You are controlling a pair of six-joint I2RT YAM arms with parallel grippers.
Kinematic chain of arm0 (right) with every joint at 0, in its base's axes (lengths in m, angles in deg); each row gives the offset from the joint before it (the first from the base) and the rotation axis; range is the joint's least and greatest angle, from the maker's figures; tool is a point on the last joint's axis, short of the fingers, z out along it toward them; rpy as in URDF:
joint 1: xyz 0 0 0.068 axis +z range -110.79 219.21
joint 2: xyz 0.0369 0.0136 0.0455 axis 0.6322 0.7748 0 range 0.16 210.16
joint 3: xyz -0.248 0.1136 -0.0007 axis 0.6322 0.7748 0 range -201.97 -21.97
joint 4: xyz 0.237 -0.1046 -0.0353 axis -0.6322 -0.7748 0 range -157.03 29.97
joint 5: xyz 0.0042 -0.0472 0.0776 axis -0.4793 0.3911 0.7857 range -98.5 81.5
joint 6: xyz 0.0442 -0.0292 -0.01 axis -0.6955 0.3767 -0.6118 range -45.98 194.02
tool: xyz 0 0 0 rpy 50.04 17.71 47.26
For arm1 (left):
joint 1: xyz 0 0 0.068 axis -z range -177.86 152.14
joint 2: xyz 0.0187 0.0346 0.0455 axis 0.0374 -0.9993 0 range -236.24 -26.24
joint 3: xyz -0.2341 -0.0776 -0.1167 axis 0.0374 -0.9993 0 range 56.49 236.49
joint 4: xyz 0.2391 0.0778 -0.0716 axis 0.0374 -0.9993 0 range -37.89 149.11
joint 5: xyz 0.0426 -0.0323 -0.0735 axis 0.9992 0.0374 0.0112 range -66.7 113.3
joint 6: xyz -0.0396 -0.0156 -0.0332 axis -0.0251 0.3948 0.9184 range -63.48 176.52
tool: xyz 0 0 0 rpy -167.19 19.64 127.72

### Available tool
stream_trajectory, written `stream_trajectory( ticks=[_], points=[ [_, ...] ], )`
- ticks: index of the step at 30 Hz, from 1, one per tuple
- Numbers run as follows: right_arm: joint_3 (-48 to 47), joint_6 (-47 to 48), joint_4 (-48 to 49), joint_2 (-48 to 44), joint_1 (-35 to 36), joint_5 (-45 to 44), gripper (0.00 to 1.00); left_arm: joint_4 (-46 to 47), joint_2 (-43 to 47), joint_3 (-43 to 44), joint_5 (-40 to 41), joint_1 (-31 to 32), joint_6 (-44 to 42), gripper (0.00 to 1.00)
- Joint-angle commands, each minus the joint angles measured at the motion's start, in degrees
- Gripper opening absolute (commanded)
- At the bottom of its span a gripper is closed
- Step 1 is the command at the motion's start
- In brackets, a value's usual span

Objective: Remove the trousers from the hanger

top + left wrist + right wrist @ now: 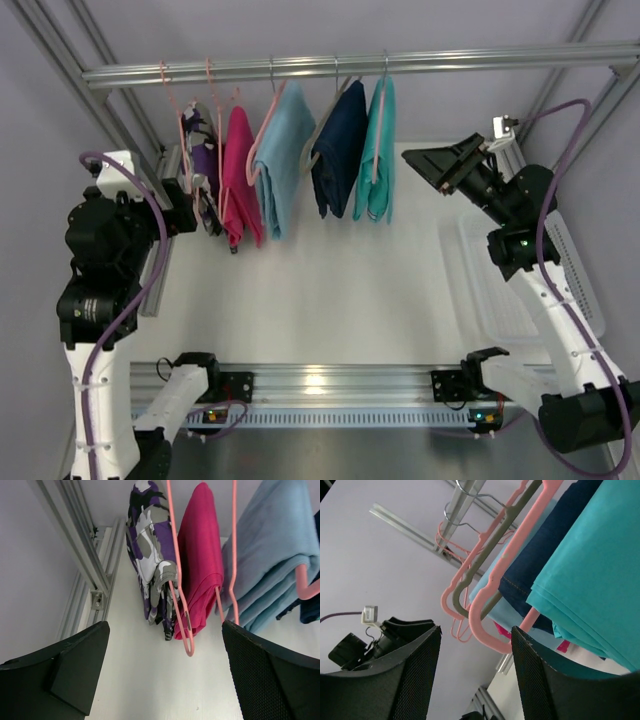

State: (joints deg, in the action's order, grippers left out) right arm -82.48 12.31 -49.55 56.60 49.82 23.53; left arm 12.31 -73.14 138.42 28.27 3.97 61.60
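Note:
The teal trousers [377,150] hang folded over the bar of a salmon-pink hanger [378,120] at the right end of the row of garments. In the right wrist view the trousers [590,570] fill the upper right, and the hanger [487,630] curves round below them. My right gripper [432,166] is just right of the trousers, apart from them, pointing left. Its jaws [476,632] stand apart with nothing held. My left gripper [197,212] is at the rail's left end, open [166,629] and empty, facing the other garments.
Left of the trousers on the rail [420,63] hang a navy garment [338,150] on a grey hanger, a sky-blue garment [285,155], a magenta one [238,180] and a purple patterned one [203,165]. A clear tray [500,290] lies on the table at the right.

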Motion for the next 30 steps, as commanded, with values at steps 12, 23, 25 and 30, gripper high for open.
stream_trajectory(
  ticks=[12, 23, 25, 30],
  points=[
    [-14.2, -5.5, 12.1, 15.4, 6.2, -1.6, 0.61, 3.6, -2.2, 3.5, -4.6, -0.3, 1.1, 0.99],
    [-19.0, -6.7, 7.4, 23.3, 8.2, -4.0, 0.63, 4.9, -2.6, 2.5, -4.4, -0.3, 0.5, 0.99],
    [-18.9, -6.8, 7.6, 23.7, 8.3, -4.1, 0.63, 5.2, -2.6, 2.2, -4.4, -0.3, 0.5, 0.99],
    [-16.8, -6.9, 8.3, 23.4, 8.4, -4.0, 0.63, 6.5, -2.1, 0.5, -4.7, -0.3, 0.4, 0.99]
  ],
)
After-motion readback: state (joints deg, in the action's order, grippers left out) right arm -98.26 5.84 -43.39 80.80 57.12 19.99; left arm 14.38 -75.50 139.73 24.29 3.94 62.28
